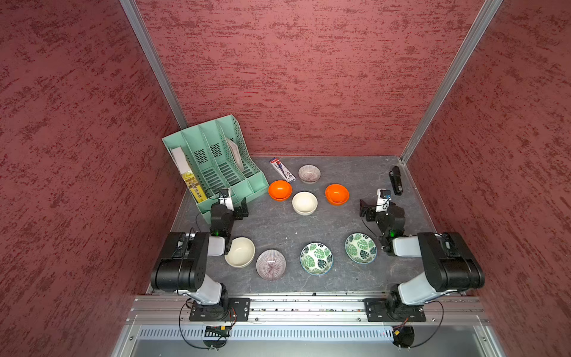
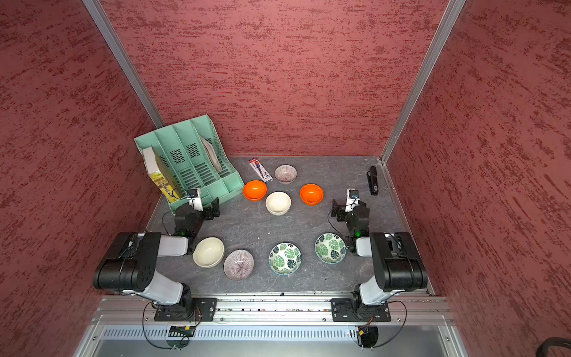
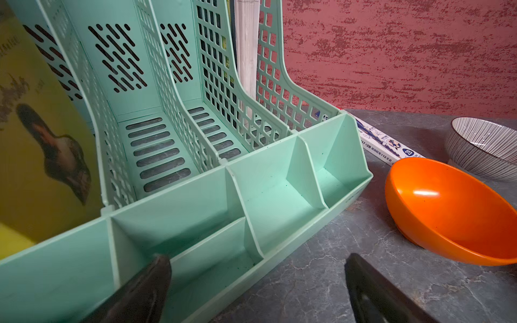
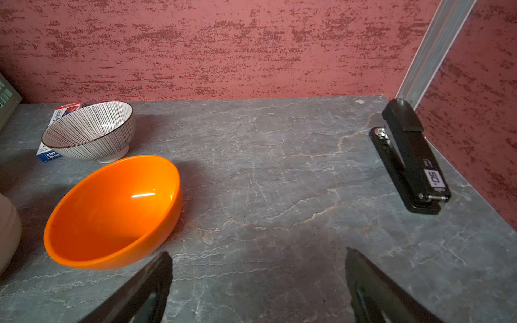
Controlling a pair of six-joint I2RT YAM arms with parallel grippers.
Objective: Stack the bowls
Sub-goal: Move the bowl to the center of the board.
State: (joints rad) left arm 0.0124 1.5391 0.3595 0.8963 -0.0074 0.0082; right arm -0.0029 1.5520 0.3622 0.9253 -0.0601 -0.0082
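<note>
While both jaws stand wide, eight bowls [image 1: 304, 202] sit unstacked

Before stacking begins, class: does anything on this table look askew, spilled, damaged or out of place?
Nothing stands out. All eight bowls sit upright and unstacked, with nothing spilled. The yellow book and some papers lean in the green file rack, which is normal.

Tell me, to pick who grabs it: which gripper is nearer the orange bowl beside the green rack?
Left. The left gripper sits by the rack, close beside the orange bowl; the right gripper is across the table.
</note>
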